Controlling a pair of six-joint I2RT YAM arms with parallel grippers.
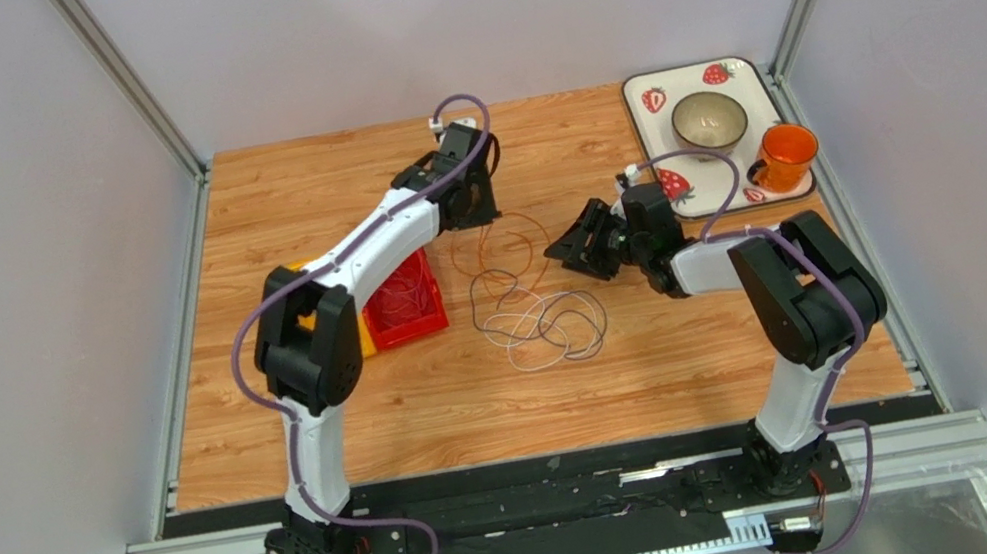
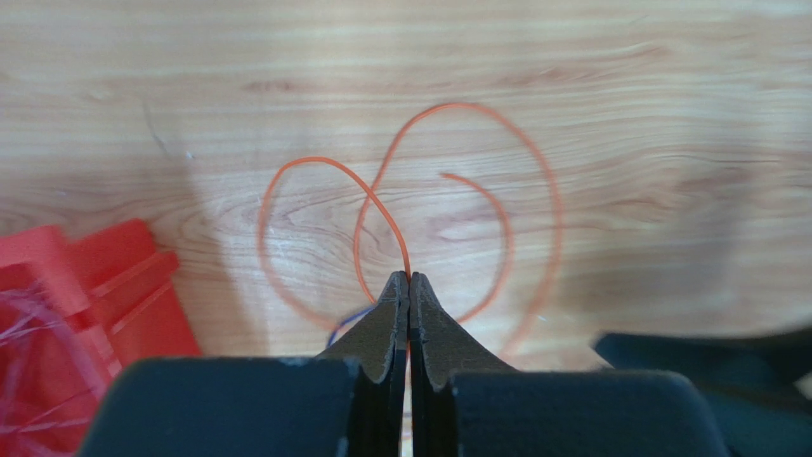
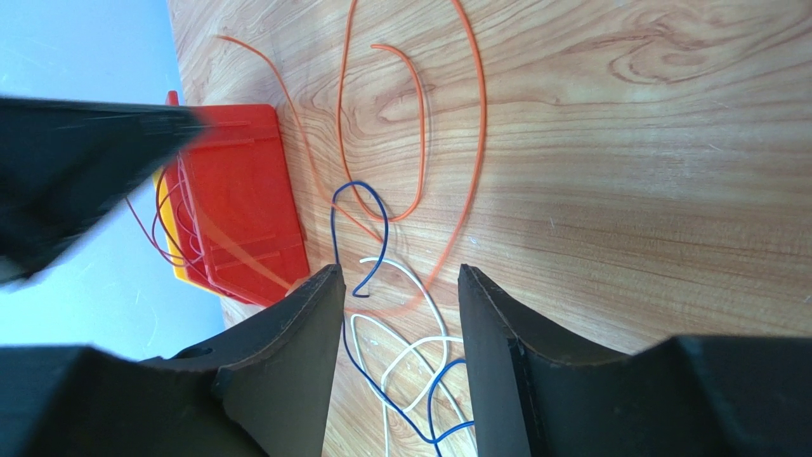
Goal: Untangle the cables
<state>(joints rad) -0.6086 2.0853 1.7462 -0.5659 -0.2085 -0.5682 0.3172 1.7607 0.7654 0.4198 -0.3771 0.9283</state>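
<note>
Left gripper [image 2: 409,286]: clenched on the orange cable [image 2: 314,160], lower centre of my wrist frame
Right gripper [image 3: 398,276]: parted, holding nothing, above the cables [image 1: 532,304] mid-frame
Next: I'd lift slowly, watching crossings

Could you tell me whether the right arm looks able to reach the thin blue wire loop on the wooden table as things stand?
Probably yes: the right hand stands open just short of the thin blue wire loop, with nothing in between, though a thin orange wire crosses it.
</note>
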